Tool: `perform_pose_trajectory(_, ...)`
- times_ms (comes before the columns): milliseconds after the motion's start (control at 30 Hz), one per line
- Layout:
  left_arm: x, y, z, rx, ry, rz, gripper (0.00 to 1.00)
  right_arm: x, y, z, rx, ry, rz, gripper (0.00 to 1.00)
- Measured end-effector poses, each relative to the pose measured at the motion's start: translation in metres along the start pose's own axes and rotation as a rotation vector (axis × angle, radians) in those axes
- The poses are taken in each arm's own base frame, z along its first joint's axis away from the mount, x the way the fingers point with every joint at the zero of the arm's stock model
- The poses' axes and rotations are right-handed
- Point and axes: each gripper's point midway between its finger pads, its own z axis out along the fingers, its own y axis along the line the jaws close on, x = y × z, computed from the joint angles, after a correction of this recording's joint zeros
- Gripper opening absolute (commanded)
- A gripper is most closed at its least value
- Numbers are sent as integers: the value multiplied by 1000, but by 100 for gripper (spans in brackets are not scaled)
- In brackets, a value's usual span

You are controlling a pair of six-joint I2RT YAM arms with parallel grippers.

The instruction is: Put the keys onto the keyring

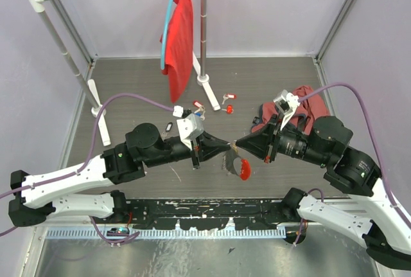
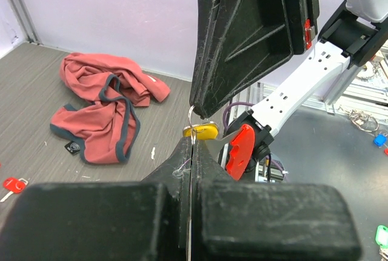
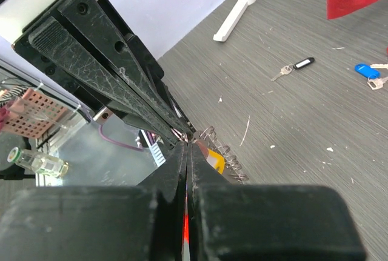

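Note:
My two grippers meet tip to tip above the table's middle. The left gripper (image 1: 227,143) (image 2: 192,143) is shut on a thin wire ring, and a yellow-tagged key (image 2: 202,131) (image 3: 216,160) shows at its tip. The right gripper (image 1: 237,143) (image 3: 189,142) is shut right at the small ring there. The keyring hangs below the tips, with its chain (image 3: 229,153) (image 1: 229,160) and its red plastic piece (image 1: 243,171) (image 2: 240,149). Loose keys lie behind: red-tagged ones (image 1: 228,98), a black-tagged one (image 3: 296,65) and a blue-tagged one (image 3: 365,70).
A crumpled red cloth (image 1: 303,105) (image 2: 103,106) lies at the back right, close to the right arm. A clothes rack (image 1: 204,39) with a red garment (image 1: 180,36) stands at the back.

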Motion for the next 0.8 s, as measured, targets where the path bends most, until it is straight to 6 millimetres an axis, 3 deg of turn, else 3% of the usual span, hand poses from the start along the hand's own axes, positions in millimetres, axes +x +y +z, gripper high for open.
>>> perform_pose_trajectory(800, 13, -2, 2, 17, 49, 1, 0, 13, -13, 3, 68, 109, -33, 1)
